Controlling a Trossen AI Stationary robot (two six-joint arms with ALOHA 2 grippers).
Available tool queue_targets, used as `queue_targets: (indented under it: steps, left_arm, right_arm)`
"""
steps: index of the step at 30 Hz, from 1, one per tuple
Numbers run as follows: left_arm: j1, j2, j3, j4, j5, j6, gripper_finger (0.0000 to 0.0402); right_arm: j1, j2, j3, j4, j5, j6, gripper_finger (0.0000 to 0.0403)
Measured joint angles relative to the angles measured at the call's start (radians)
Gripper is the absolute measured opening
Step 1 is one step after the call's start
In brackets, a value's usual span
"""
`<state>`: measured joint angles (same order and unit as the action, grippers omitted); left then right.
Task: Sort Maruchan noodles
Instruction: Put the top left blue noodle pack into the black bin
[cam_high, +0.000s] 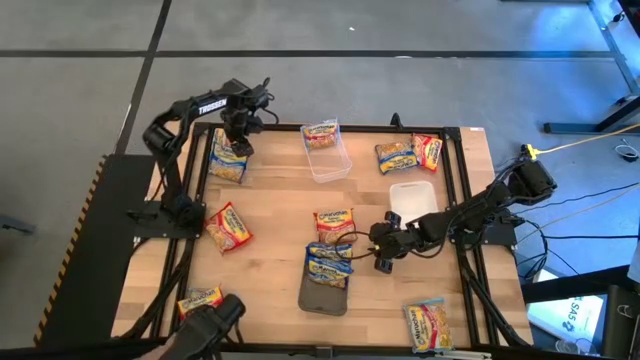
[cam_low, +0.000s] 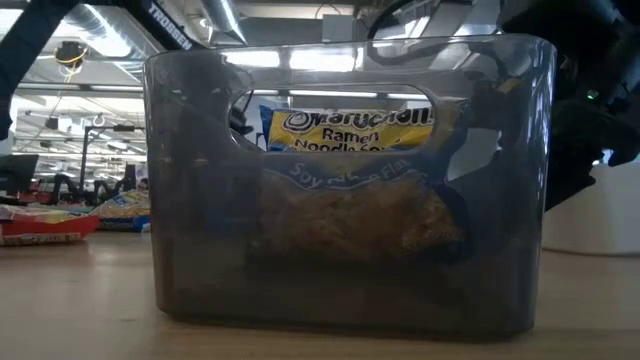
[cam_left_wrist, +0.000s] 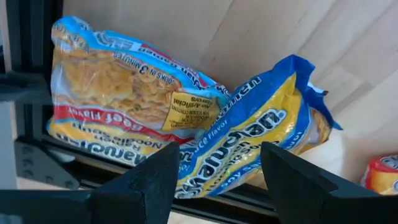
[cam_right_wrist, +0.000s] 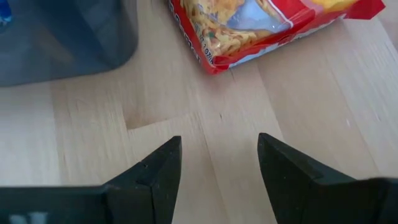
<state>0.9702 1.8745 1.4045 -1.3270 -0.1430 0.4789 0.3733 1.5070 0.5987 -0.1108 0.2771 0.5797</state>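
Two Maruchan noodle packets lie overlapping at the table's far left: one with a red band and one with a blue band. My left gripper stands open just above them, its fingers on either side of the blue packet's near end; I cannot tell whether they touch it. My right gripper is open over bare wood at mid-table, beside a red-banded packet and the dark grey tray. Two blue packets lie in that tray.
A clear tub at the far middle holds one packet. A white tray sits right of centre. Loose packets lie at the far right, mid-left, near left and near right.
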Motion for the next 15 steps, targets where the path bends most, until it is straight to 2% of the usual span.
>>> queue_targets:
  steps: [4,10,15]
  left_arm:
    - [0.016,0.021,-0.013,0.022,0.003,0.032,0.0218]
    - [0.028,0.062,-0.036,0.021,0.067,0.033,0.0216]
    - [0.023,0.071,-0.036,-0.001,0.116,0.031,0.0180]
  right_arm:
    - [0.000,0.000,0.000,0.003,0.000,0.000,0.0186]
    - [0.000,0.000,0.000,0.005,0.000,-0.004,0.0186]
    - [0.000,0.000,0.000,0.005,0.011,-0.011,0.0186]
